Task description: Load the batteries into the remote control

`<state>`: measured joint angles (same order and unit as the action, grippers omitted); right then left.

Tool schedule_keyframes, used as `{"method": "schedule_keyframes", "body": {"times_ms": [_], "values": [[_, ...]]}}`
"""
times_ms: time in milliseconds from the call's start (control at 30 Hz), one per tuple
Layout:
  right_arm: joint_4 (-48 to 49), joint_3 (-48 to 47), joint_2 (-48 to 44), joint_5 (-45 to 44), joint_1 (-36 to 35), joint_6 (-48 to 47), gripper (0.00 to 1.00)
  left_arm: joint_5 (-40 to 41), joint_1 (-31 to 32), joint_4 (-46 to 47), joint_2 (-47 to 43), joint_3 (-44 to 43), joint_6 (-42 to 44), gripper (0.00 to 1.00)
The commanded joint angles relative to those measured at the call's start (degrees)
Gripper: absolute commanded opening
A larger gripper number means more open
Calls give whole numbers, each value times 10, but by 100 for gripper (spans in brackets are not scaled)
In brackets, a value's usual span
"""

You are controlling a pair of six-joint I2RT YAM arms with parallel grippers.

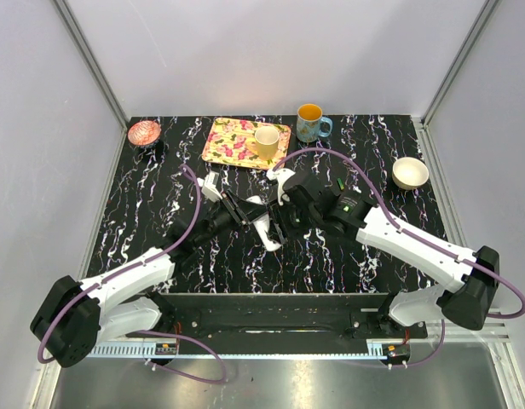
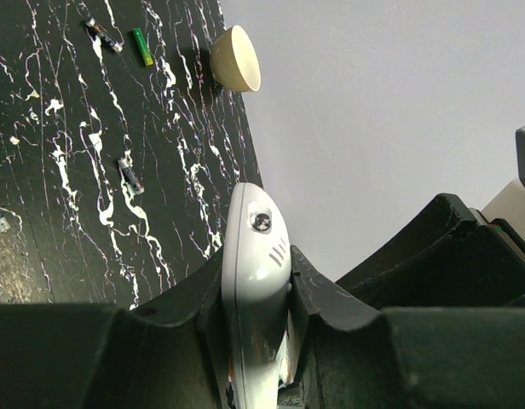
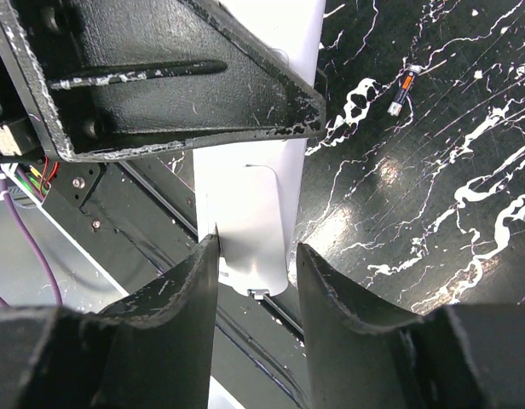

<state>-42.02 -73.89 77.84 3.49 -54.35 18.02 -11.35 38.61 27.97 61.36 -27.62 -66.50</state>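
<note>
Left gripper (image 2: 256,285) clamps the remote control (image 2: 254,230) above the table (image 1: 135,200); right gripper (image 3: 254,256) straddles its cover end, grip unclear; batteries (image 2: 130,175) lie loose; likely next, sliding the cover off.

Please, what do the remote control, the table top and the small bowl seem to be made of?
The remote control: white plastic, probably; smooth, glossy, with sharp highlights. The table top: black surface with white marble-like veins, perhaps a printed sheet; slightly shiny. The bowl: cream, matte; ceramic or plastic, unclear.
</note>
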Motion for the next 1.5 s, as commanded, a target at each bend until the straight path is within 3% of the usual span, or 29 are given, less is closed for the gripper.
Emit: {"method": "schedule_keyframes", "body": {"times_ms": [0, 467, 1000, 1267, 1467], "values": [[17, 4, -23, -15, -6, 4, 22, -4, -1, 43, 0, -20, -2, 0], [19, -3, -23, -19, -5, 11, 1, -4, -1, 41, 2, -20, 3, 0], [19, -4, -18, -31, -6, 18, 0, 10, -2, 28, 5, -24, 14, 0], [23, 3, -59, -90, -5, 24, 29, 32, -24, 6, 12, -24, 43, 0], [37, 45, -118, -205, -5, 52, 44, 64, -51, -23, -17, -2, 62, 0]]}}
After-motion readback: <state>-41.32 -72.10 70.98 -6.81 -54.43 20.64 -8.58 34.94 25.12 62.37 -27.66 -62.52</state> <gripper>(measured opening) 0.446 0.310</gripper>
